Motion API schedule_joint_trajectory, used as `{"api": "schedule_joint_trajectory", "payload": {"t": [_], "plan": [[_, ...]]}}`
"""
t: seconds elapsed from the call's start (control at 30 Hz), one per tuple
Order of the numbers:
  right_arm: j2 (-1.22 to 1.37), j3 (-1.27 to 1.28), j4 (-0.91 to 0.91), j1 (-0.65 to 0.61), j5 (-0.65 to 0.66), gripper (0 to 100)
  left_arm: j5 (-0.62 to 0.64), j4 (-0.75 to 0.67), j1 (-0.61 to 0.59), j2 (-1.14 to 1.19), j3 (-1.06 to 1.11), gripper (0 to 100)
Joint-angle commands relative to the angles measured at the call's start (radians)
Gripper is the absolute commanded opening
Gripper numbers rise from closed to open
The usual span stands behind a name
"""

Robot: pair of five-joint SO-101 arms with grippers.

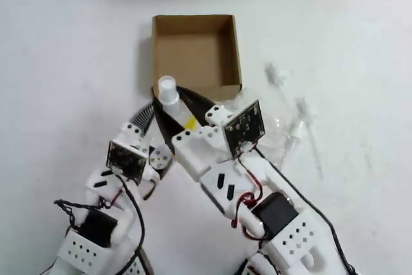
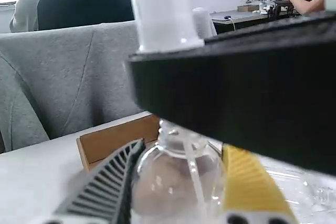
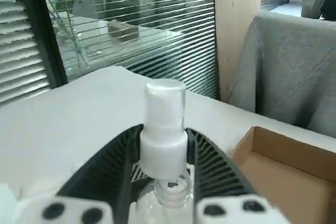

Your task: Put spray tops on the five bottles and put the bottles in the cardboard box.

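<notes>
A clear bottle (image 1: 179, 115) stands just in front of the cardboard box (image 1: 193, 56), and my left gripper (image 1: 170, 120) is shut on its body (image 2: 173, 182) between a black ribbed finger (image 2: 107, 187) and a yellow one. My right gripper (image 3: 164, 145) is shut on a white spray top (image 3: 164, 124) that sits over the bottle's neck (image 3: 170, 192), with the dip tube reaching down inside the bottle. From above, the spray top (image 1: 167, 89) shows between the right gripper's (image 1: 170, 98) black fingers. The box is open and holds nothing.
Loose spray tops (image 1: 277, 74) (image 1: 302, 109) lie on the white table to the right of the box, with clear bottles (image 1: 283, 134) beside the right arm. The box wall (image 2: 115, 137) stands close behind the held bottle. Grey chair backs line the table's far edge.
</notes>
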Motion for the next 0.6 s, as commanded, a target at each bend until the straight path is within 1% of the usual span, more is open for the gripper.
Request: {"api": "schedule_joint_trajectory", "payload": {"t": [0.0, 0.2, 0.4, 0.57], "plan": [[-0.021, -0.012, -0.019, -0.021, -0.008, 1.5, -0.002, -0.020, -0.004, -0.019, -0.008, 2], [-0.021, -0.012, -0.027, -0.016, -0.008, 1.5, -0.002, -0.020, -0.004, -0.019, -0.008, 2], [-0.013, -0.005, -0.028, 0.038, -0.008, 1.5, -0.002, -0.020, -0.004, -0.019, -0.008, 2], [-0.021, 0.021, -0.028, 0.036, -0.008, 1.5, -0.002, -0.020, -0.004, -0.019, -0.008, 2]]}}
